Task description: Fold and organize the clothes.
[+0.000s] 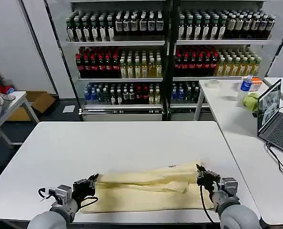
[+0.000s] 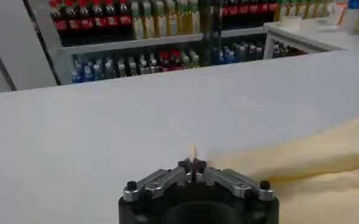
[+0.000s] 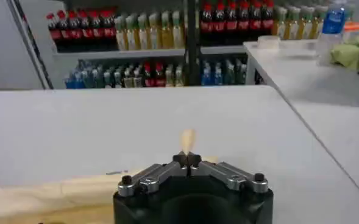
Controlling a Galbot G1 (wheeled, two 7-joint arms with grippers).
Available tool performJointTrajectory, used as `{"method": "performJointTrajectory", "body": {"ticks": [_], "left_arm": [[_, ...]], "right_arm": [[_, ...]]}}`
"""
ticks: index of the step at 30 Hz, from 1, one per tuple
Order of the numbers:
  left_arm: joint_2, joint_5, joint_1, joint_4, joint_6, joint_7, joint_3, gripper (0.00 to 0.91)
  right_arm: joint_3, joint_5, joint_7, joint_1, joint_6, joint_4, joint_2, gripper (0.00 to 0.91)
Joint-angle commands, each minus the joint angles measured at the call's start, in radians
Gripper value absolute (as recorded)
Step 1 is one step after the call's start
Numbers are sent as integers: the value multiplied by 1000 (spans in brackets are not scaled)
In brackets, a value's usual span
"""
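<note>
The clothes, one pale cream-yellow T-shirt [image 1: 146,188], lie in a long flat band across the near part of the white table [image 1: 132,143]. My left gripper [image 1: 92,182] is shut on the shirt's left end, and a tip of fabric [image 2: 193,152] pokes up between its closed jaws. At the right end my right gripper [image 1: 199,171] is shut on the shirt too, with a peak of cloth [image 3: 188,140] standing above its jaws. A small dark label [image 1: 171,166] shows on the shirt's far edge.
A second white table [image 1: 237,114] stands at the right with a laptop [image 1: 274,119], a yellow-green bundle [image 1: 250,101] and a bottle [image 1: 246,85]. Drink shelves [image 1: 165,52] fill the back. A side table [image 1: 3,109] is at far left.
</note>
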Motion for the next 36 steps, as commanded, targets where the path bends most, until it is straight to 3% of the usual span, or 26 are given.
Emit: {"method": "performJointTrajectory", "body": {"ticks": [1, 2, 3, 4, 5, 6, 20, 36], "left_arm": [[-16, 62, 18, 34, -6, -1, 7, 131], [-20, 65, 14, 41, -7, -2, 10, 383], [-22, 68, 10, 45, -7, -2, 11, 474], [-27, 71, 6, 51, -8, -3, 12, 655], [-30, 73, 5, 53, -8, -3, 14, 736], [-32, 76, 6, 55, -8, -2, 15, 907], [-118, 100, 76, 9, -48, -59, -45, 907], [-246, 110, 145, 6, -78, -122, -37, 907]], "right_arm": [[-4, -16, 3, -36, -3, -17, 10, 0], [-10, -19, 4, -29, -4, -25, 12, 60], [-12, -19, 4, -28, -4, -26, 14, 212], [-21, -27, 5, -18, -9, -37, 18, 605], [-27, -30, 5, -14, -13, -41, 20, 786], [-32, -32, 6, -11, -14, -45, 22, 907], [-3, -146, -9, -86, 34, 24, 28, 907], [88, -163, 5, -197, 58, 118, 49, 907]]}}
